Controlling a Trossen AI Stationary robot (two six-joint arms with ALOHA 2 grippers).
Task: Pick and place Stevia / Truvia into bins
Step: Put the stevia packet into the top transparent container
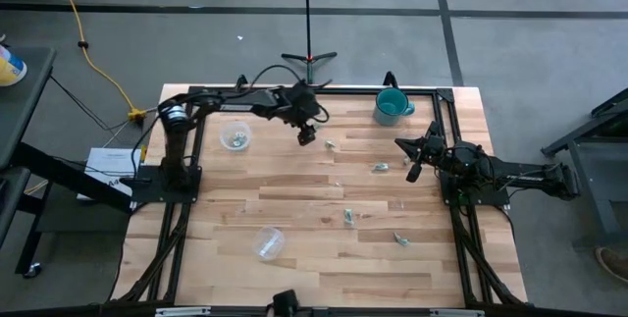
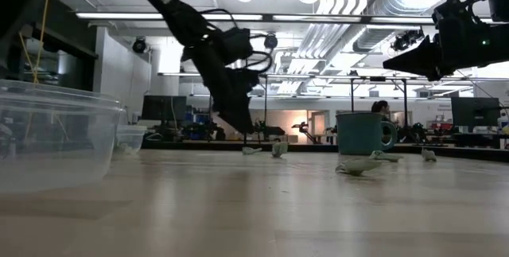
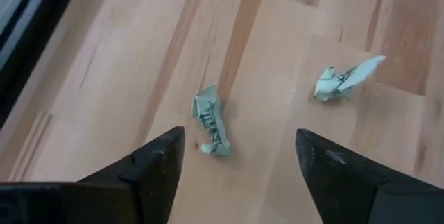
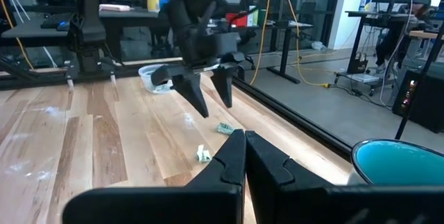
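Left tool (image 1: 307, 136): hanging over the table (image 1: 294, 258) at about 12 o'clock, jaws spread wide, gripping nothing. Its wrist view is showing a crumpled green-and-white banknote (image 3: 211, 121) lying between the fingers (image 3: 156, 165), and a second banknote (image 3: 343, 78) beyond; overhead these are mere specks. Right tool (image 1: 412, 172): waiting at 3 o'clock, jaws closed and empty, near the teal mug (image 1: 391, 107). More banknotes (image 1: 348, 217) are lying scattered mid-table. Clear cups: one (image 1: 235, 136) at 10 o'clock, another (image 1: 269, 243) at 7 o'clock.
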